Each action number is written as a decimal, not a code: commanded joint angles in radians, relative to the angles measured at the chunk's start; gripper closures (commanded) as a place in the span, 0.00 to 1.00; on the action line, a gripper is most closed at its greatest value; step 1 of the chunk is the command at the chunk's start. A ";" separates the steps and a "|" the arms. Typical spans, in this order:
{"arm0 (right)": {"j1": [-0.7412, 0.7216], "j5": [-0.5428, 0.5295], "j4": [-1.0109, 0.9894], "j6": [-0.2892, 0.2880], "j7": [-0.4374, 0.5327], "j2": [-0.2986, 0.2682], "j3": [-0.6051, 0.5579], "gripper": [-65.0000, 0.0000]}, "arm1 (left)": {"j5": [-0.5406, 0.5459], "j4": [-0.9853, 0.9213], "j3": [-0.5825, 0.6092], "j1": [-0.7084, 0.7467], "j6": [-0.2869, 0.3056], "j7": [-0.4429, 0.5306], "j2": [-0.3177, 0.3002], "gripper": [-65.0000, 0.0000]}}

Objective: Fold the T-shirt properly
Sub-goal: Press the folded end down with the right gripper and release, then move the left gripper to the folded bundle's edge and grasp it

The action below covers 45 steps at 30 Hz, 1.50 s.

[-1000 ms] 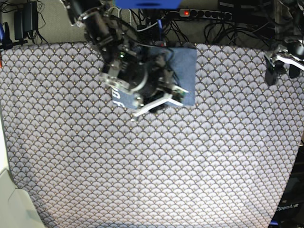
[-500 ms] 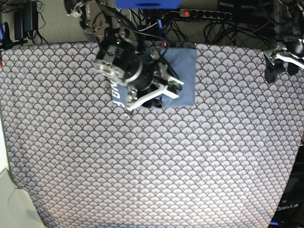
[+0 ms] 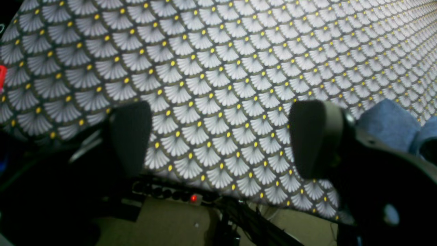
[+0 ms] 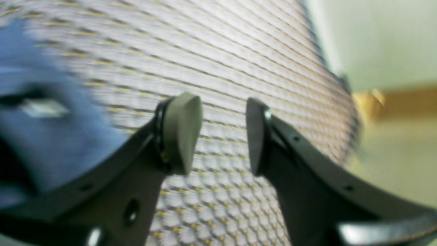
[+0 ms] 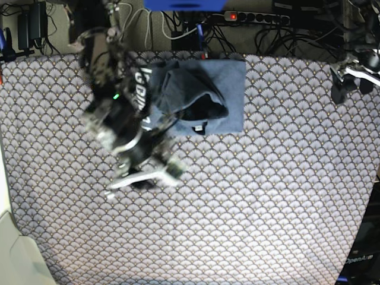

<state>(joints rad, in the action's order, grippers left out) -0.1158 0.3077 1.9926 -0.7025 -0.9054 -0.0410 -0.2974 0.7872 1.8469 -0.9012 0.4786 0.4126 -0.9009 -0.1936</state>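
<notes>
Above the scallop-patterned grey counter (image 5: pixel 249 202), two empty claws and a bunched T-shirt.
Nearest, the right claw (image 5: pixel 142 178) hangs with jaws apart, gripping nothing. Beyond it the heathered slate-blue cotton T-shirt (image 5: pixel 222 89) lies rumpled at the far edge. Far right, the left claw (image 3: pixel 218 136) gapes wide. Folding looks unfinished; next, smooth and regrasp an edge.

- The table covering (image 5: pixel 249 208) lies bare across its near and right parts.
- The T-shirt (image 5: pixel 196 98) bunches at the far edge.
- The right gripper (image 5: pixel 142 178) hangs just beside it, blocking the left approach.
</notes>
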 commanded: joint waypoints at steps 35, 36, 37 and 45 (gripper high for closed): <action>0.347 -0.005 -0.028 0.004 0.139 0.056 -0.095 1.00 | 0.021 0.013 -0.005 -0.010 0.004 0.016 -0.014 0.04; 0.339 -0.005 -0.045 0.004 0.142 0.057 -0.102 1.00 | 0.021 0.013 -0.005 -0.010 0.004 0.016 -0.014 0.04; 0.328 -0.005 -0.060 0.004 0.142 0.059 -0.115 1.00 | 0.019 0.013 -0.005 -0.005 0.004 0.015 -0.014 0.04; 0.252 -0.005 -0.227 0.004 0.148 0.117 -0.138 1.00 | 0.021 0.015 0.018 0.002 0.006 0.015 -0.014 0.04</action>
<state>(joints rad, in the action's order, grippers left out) 0.1440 0.3115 1.7485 -0.6994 -0.7742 0.0692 -0.4320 0.7906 1.8465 -0.8761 0.4755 0.4133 -0.9089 -0.1944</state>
